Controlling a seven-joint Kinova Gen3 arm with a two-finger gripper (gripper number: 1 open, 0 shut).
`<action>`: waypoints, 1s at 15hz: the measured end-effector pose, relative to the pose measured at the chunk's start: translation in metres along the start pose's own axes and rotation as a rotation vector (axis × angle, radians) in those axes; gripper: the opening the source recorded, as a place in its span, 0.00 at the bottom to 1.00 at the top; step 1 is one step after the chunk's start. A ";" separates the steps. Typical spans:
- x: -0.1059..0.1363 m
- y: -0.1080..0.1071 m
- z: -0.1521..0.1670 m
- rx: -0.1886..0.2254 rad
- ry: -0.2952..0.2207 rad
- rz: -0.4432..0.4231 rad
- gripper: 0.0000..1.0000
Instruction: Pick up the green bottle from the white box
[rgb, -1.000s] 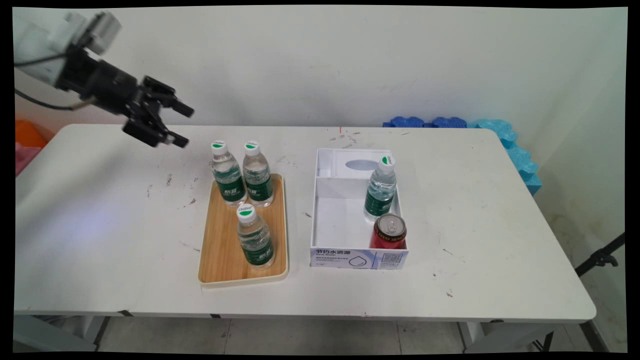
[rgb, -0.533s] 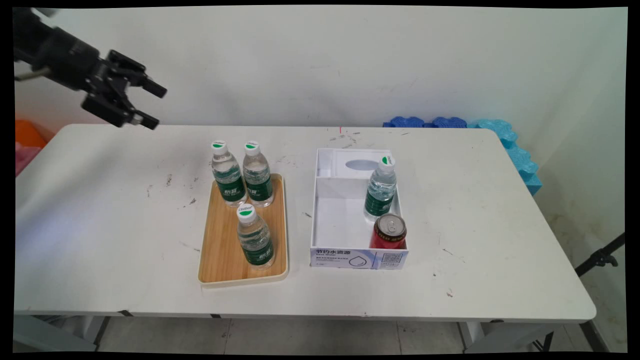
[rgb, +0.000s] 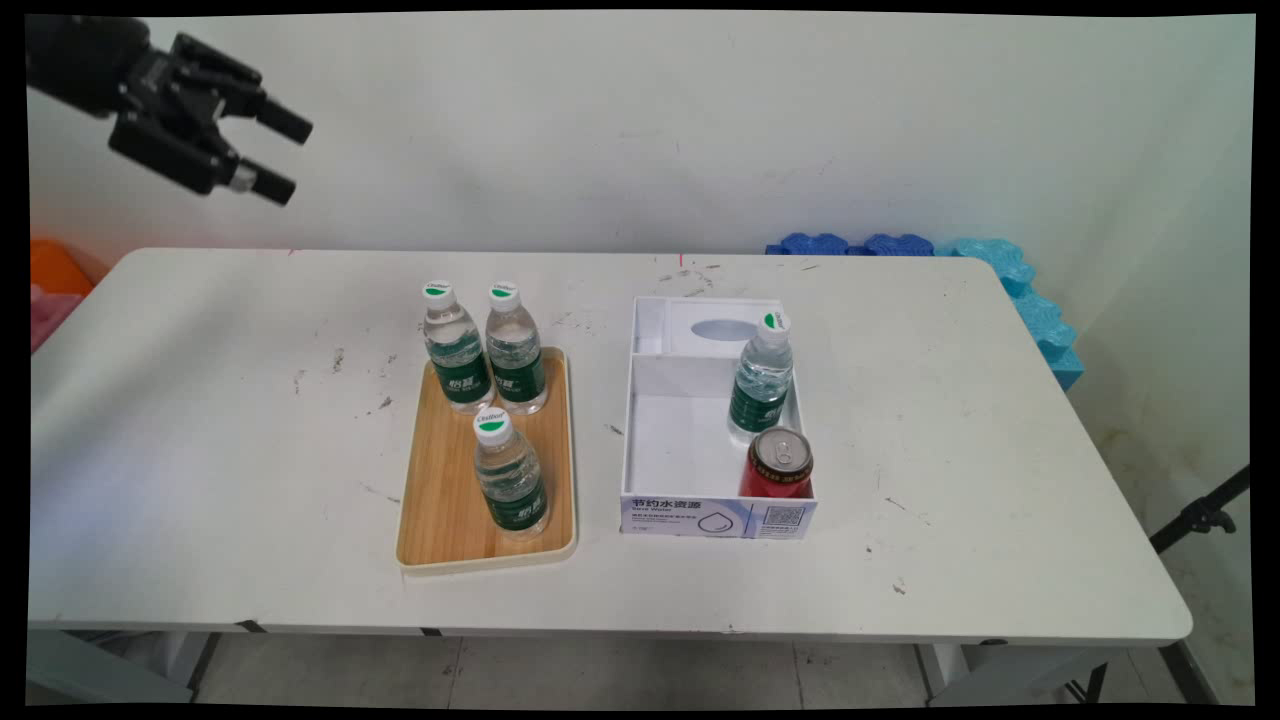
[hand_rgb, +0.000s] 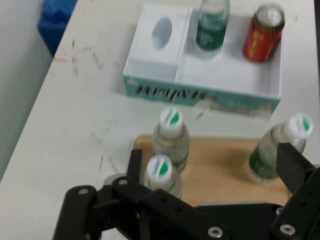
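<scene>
Gripper (rgb: 275, 153): jaws apart, empty, raised at upper left, arm cut off by the frame. Tray (rgb: 440, 500): three bottles (rgb: 510, 485). Box (rgb: 680, 440): one bottle, can (rgb: 778, 463) with lower half hidden by box wall. Bench (rgb: 200, 450): white, scuffed. Blue foam (rgb: 1010, 275) against wall.

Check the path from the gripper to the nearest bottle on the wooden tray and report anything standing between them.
Nothing visible does. The gripper is open and empty, raised above the table's far left corner. Only bare table lies between it and the back-left bottle on the wooden tray.
</scene>
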 end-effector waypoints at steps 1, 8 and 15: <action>0.013 0.005 0.000 0.001 0.021 -0.015 1.00; 0.097 0.046 0.041 0.017 0.115 -0.074 1.00; 0.146 0.070 0.129 0.056 0.124 -0.107 1.00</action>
